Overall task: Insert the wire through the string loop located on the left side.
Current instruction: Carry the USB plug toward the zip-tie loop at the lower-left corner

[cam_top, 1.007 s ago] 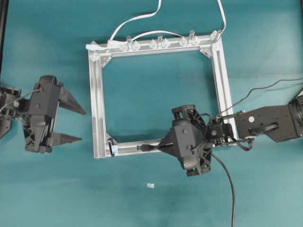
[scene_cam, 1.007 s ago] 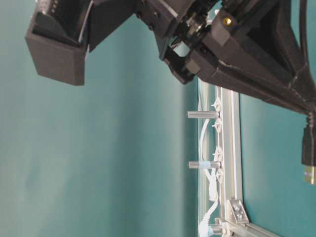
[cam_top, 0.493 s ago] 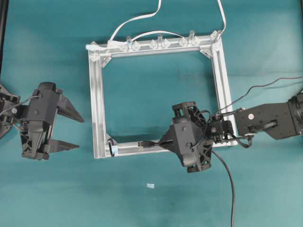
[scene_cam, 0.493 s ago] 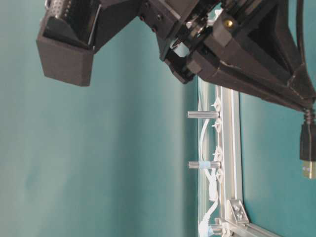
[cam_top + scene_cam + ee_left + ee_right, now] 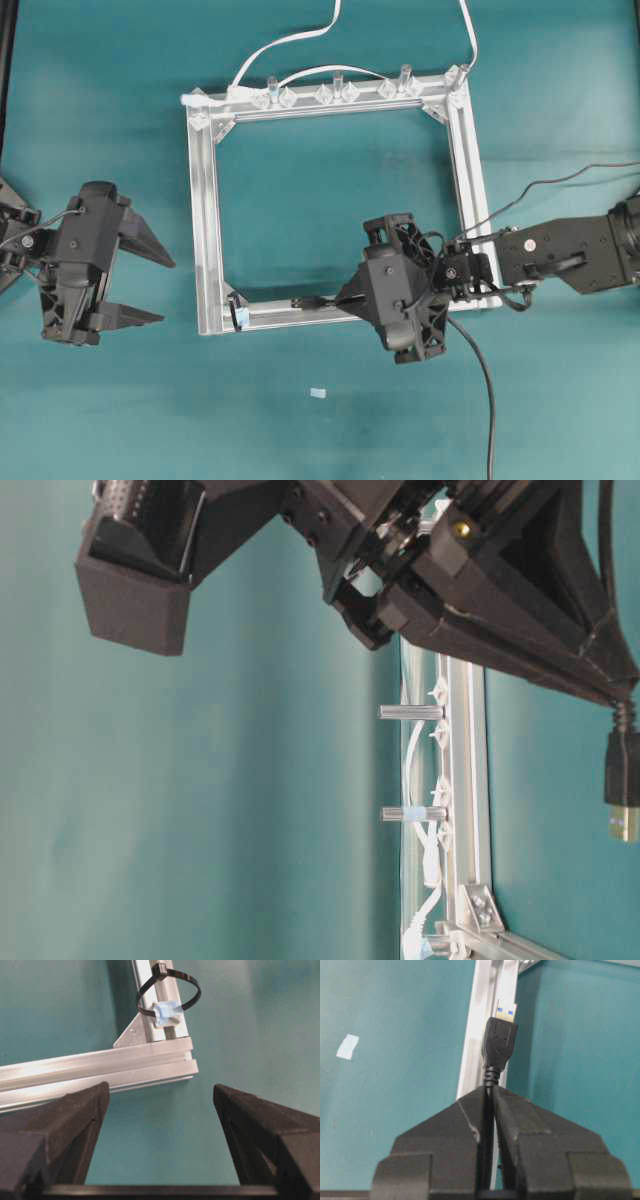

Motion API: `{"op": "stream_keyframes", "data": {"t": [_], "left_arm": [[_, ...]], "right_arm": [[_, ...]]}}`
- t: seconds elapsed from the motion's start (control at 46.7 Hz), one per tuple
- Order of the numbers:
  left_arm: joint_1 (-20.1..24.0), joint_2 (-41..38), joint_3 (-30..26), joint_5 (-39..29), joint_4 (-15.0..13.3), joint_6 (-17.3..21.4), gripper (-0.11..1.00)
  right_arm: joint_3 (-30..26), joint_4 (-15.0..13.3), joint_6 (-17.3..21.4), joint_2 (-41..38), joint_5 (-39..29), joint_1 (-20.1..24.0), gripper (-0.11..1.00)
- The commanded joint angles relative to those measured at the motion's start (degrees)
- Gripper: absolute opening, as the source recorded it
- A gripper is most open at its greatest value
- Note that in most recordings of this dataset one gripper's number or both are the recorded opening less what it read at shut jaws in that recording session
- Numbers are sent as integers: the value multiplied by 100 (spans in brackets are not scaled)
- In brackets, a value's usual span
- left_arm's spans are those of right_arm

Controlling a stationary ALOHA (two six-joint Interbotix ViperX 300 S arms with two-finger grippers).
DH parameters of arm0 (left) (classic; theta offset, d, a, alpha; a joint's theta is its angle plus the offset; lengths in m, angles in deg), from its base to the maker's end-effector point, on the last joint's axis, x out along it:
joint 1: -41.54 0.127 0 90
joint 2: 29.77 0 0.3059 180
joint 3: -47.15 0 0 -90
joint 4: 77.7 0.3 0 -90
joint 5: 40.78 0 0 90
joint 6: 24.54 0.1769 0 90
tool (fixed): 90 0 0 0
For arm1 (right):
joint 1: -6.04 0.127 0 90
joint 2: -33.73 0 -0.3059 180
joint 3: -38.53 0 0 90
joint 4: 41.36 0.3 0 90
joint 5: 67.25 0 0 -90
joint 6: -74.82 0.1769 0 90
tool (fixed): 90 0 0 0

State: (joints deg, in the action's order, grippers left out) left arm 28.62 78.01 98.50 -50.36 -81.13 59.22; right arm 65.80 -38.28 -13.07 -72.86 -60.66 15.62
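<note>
Overhead: left gripper [image 5: 140, 289] spread wide, well left of the aluminium frame [image 5: 205, 210]; right gripper [image 5: 340, 303] pinching the wire [image 5: 487, 400] — plug over the bottom rail. Left wrist: string loop [image 5: 167, 991] upright at the frame corner. Right wrist: USB plug [image 5: 499, 1042] just past pressed fingers [image 5: 465, 1125].

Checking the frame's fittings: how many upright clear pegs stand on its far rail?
5: one peg at each corner and three between, spaced along that rail; none seems hidden.

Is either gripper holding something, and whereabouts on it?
The right gripper pinches the wire just behind its plug. The left gripper is open, empty.
</note>
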Motion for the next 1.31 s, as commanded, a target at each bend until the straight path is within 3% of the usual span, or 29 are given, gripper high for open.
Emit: {"op": "stream_keyframes", "data": {"t": [0.0,0.279,0.664,1.286], "left_arm": [[-26,18,-62,26,-9,-44,84],[-26,-35,-53,26,-9,-44,84],[-123,-809,-141,281,-9,-44,84],[-132,-870,-264,387,-9,-44,84]], "right_arm": [[-53,-18,-9,167,44,-18,7],[-62,-18,-9,167,53,-18,7],[-62,-35,-9,158,62,-18,7],[-141,-35,-9,114,114,-18,7]]}}
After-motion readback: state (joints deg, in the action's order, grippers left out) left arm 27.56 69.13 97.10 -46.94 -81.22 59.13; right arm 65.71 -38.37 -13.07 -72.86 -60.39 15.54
